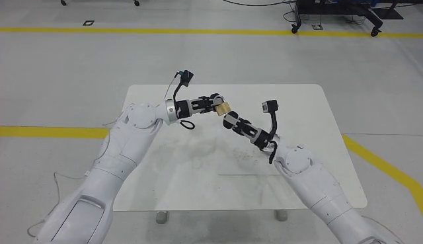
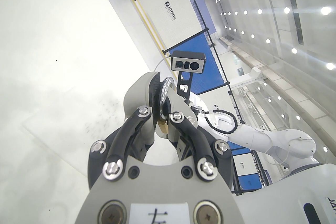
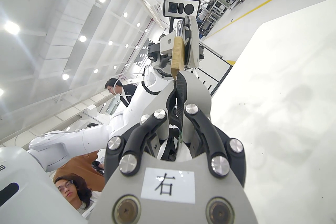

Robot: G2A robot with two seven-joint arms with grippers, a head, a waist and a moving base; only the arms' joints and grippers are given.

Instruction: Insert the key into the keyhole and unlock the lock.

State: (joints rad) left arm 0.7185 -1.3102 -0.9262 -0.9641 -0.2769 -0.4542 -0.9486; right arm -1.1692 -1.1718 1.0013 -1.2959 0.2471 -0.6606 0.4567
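Observation:
A brass padlock point(image 1: 225, 107) hangs above the middle of the white table point(image 1: 297, 178), and my left gripper point(image 1: 220, 104) is shut on it. In the right wrist view the padlock point(image 3: 177, 55) stands on edge with its steel shackle point(image 3: 179, 25) pointing away, clamped between the left gripper's fingers point(image 3: 193, 46). My right gripper point(image 3: 181, 80) is shut just under the padlock's lower end, touching it. The key is hidden between its black pads point(image 3: 181, 96). In the left wrist view a bit of brass point(image 2: 163, 128) shows between my left gripper's point(image 2: 161, 101) fingers.
Both arms meet over the table's far middle, held above its surface. A black cable loop point(image 1: 187, 123) hangs by the left forearm. Bare tabletop lies toward the front edge and the right side. People stand in the room behind, away from the table.

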